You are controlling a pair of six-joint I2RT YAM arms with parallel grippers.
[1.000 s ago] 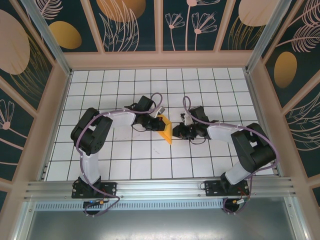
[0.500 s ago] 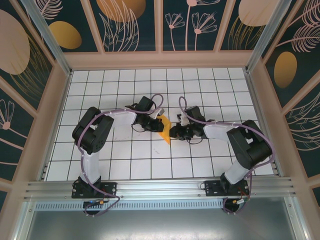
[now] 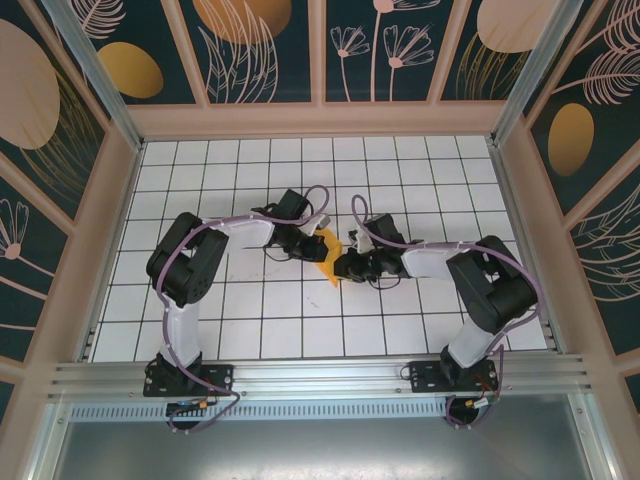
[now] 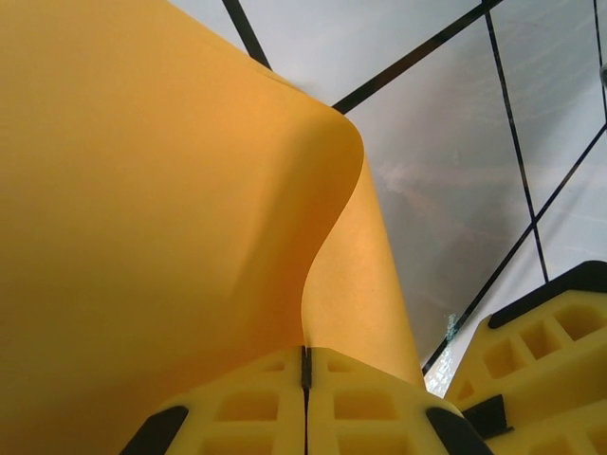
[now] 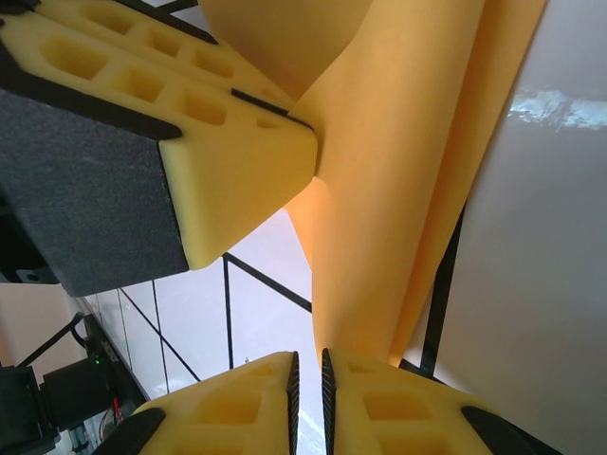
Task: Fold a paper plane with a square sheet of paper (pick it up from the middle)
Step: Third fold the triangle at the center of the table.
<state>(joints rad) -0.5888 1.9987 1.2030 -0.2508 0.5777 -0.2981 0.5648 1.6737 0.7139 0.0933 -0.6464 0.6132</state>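
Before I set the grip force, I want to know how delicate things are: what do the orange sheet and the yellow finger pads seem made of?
Orange sheet: thin paper, matte; it bends in a soft curve without gloss. Finger pads: matte yellow blocks with moulded square pockets, probably soft foam or rubber; which one, the look leaves open.

I can't read any words, numbers or signs here. The sheet of paper is plain orange-yellow with nothing written on it. The wall panels have drawn leaves and flowers but no letters. The white table has just black grid lines on it.
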